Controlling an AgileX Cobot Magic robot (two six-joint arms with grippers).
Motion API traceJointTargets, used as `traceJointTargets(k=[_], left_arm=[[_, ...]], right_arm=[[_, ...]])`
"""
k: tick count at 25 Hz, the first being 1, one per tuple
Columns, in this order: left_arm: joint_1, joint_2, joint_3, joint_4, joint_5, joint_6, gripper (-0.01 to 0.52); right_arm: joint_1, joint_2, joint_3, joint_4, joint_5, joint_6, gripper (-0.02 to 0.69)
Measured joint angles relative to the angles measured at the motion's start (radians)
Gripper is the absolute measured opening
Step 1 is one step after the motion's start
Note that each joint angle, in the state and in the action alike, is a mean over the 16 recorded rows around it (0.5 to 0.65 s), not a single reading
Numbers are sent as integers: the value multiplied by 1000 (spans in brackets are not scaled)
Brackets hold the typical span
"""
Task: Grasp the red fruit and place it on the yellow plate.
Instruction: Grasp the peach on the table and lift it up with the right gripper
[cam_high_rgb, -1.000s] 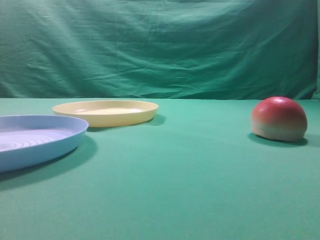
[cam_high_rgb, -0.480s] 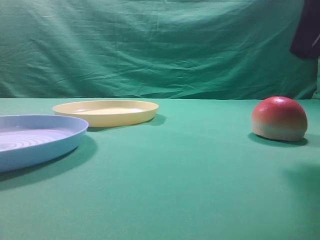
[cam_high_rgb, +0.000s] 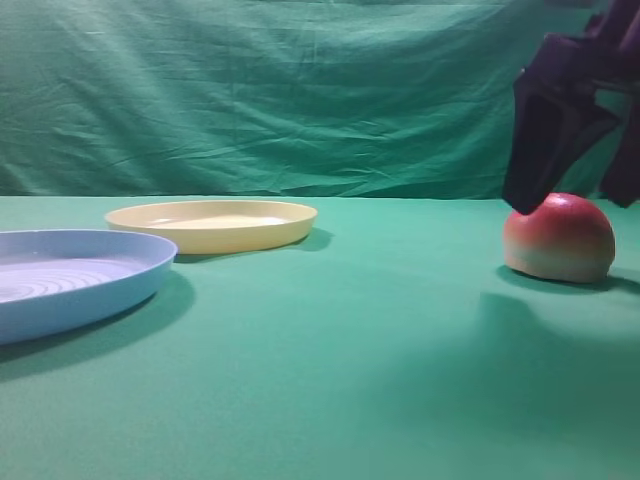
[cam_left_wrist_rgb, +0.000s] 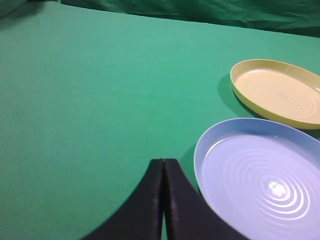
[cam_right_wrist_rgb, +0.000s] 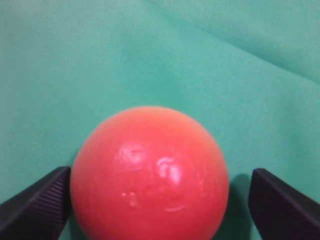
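Two plates sit at the left of the exterior high view: the yellow plate at middle left, farther back, and a light blue plate with concentric ridges at the left edge, nearer the camera. The red fruit rests on the green surface at the right edge of that view, well apart from both plates. The right gripper hangs over it from the upper right, its jaws spread wide; in the right wrist view the fruit fills the lower middle with a dark finger on either side, neither clearly pressing it. The left gripper shows at the bottom of the left wrist view, jaws pressed together, holding nothing, beside the blue plate.
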Motion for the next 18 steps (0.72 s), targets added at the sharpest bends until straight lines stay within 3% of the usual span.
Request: traceJointTargets(k=[12, 18], left_arm=[[0, 0, 0, 0, 0, 0, 0], [0, 0, 0, 0, 0, 0, 0]], right_arm=[[38, 50, -155, 0, 100, -1, 273], [126, 80, -363, -5, 203, -8, 208]])
